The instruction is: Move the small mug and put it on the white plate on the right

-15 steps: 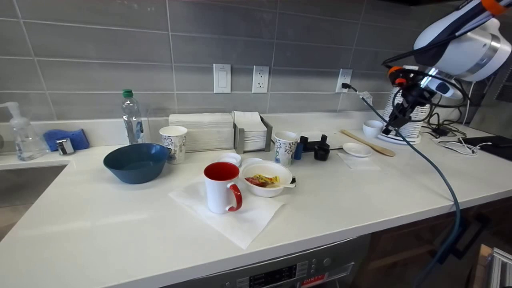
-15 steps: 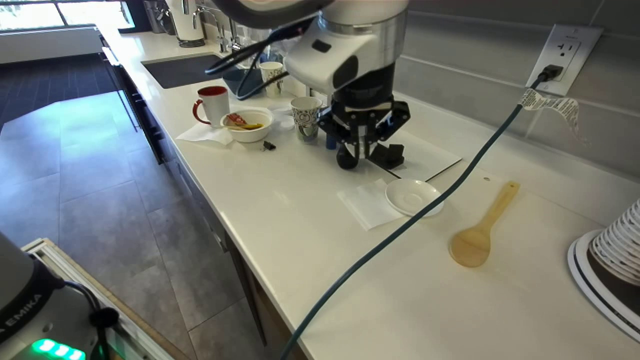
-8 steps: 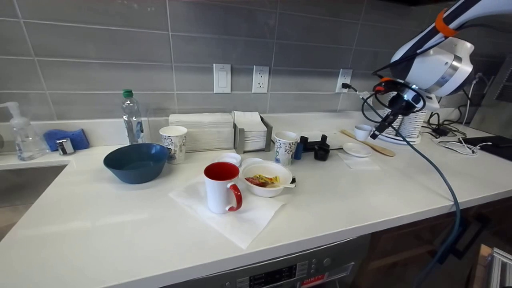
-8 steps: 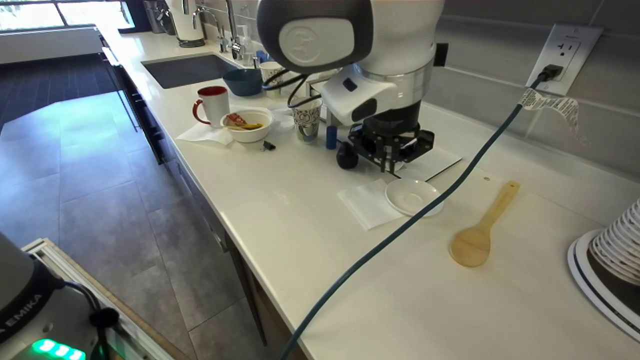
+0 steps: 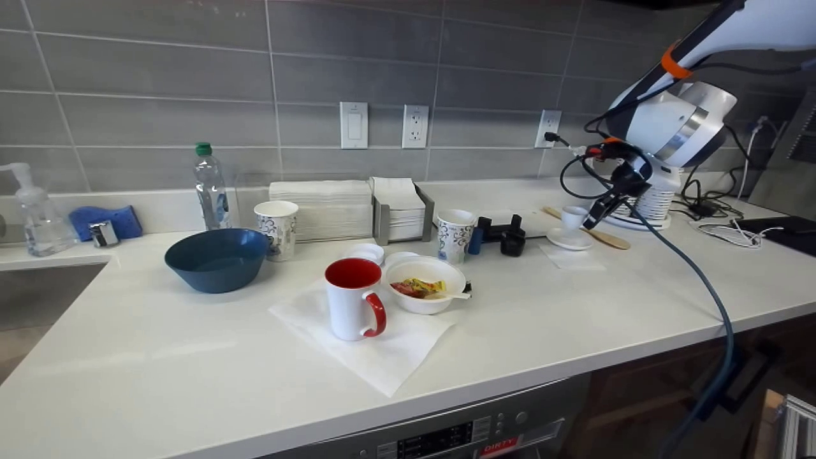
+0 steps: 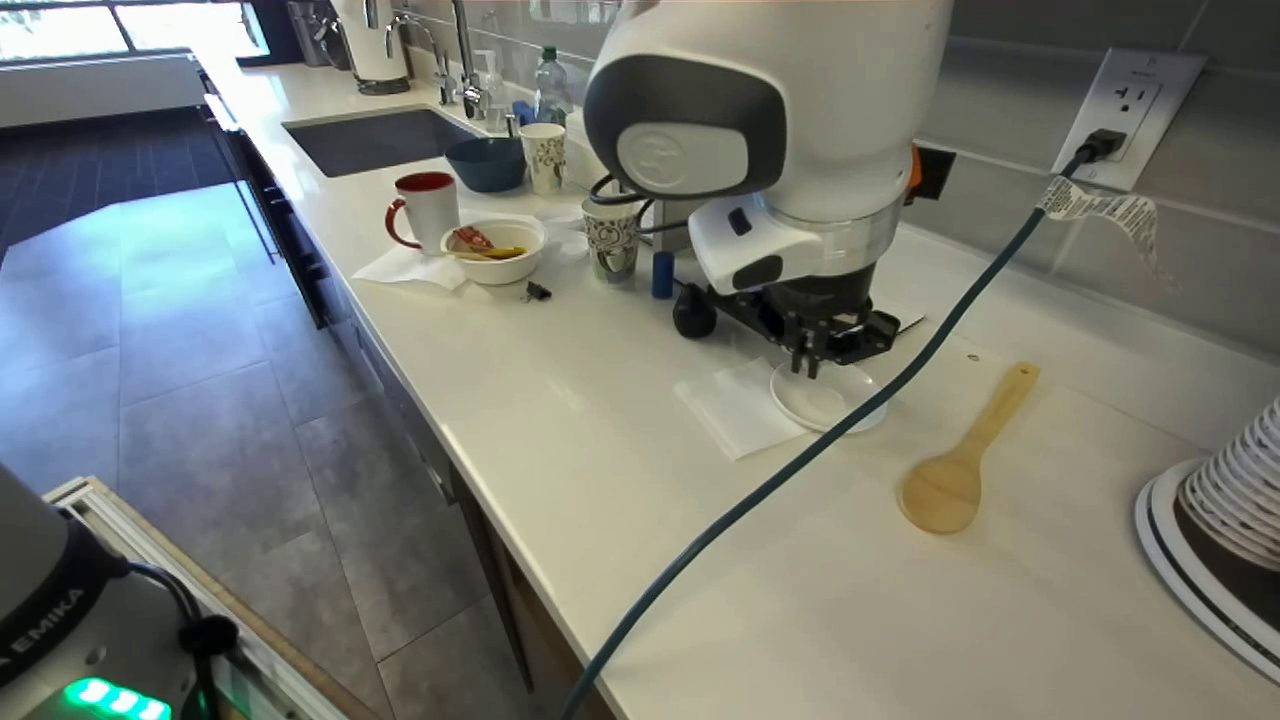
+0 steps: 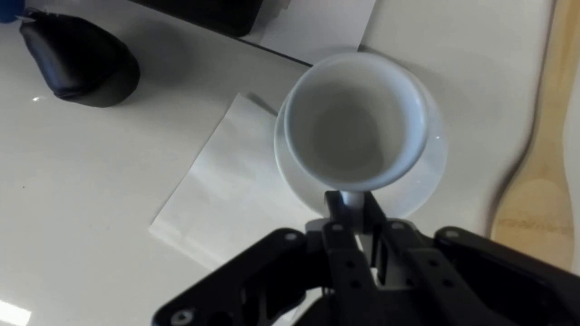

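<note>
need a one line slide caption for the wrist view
Gripper pinching the small mug by its handle over the white plate, wooden spoon at right.

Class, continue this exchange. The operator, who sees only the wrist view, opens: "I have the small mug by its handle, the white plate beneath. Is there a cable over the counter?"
Observer: Yes. In both exterior views, a teal cable runs from a wall outlet down past the front edge of the counter.
Operator: Is there any mug besides the small mug in my gripper?
Observer: Yes. In both exterior views, a bigger red-handled mug stands on a white napkin.
Operator: And the blue patch in my top left corner?
Observer: An exterior view shows it as an upright blue cylinder.
</note>
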Controlling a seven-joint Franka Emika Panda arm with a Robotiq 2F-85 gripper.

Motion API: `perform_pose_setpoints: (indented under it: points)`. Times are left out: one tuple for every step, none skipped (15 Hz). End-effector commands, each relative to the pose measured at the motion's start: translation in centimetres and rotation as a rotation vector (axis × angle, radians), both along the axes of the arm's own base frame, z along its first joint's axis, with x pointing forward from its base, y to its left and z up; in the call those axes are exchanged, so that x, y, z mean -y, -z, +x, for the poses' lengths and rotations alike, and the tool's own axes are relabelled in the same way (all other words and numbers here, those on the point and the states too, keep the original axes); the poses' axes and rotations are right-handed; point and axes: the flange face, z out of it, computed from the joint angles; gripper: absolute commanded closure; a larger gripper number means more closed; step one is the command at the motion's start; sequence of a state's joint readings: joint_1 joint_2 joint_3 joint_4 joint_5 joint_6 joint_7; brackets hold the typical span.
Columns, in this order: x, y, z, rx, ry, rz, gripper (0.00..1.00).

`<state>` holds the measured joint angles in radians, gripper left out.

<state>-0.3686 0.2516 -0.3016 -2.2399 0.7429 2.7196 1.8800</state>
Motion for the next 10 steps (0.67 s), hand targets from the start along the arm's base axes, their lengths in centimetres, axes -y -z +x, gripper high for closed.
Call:
perform_pose_setpoints:
  points:
    - [1.4,1.2,0.6,0.018,0.076,0.007,0.97]
    - [1.6,1.7,0.6,0.017,0.085,0.013,0.97]
    - [1.8,2.1,0.5,0.014,0.091,0.017,0.97]
    - [1.9,2.4,0.5,0.013,0.097,0.016,0.97]
    - [2.1,2.8,0.5,0.015,0.102,0.014,0.97]
    - [2.2,3.0,0.5,0.016,0.108,0.018,0.97]
    - [2.3,3.3,0.6,0.014,0.11,0.017,0.97]
    - [2.3,3.5,0.6,0.012,0.113,0.02,0.97]
    - [2.4,3.7,0.7,0.014,0.116,0.018,0.97]
    - [2.4,3.9,0.7,0.014,0.117,0.018,0.97]
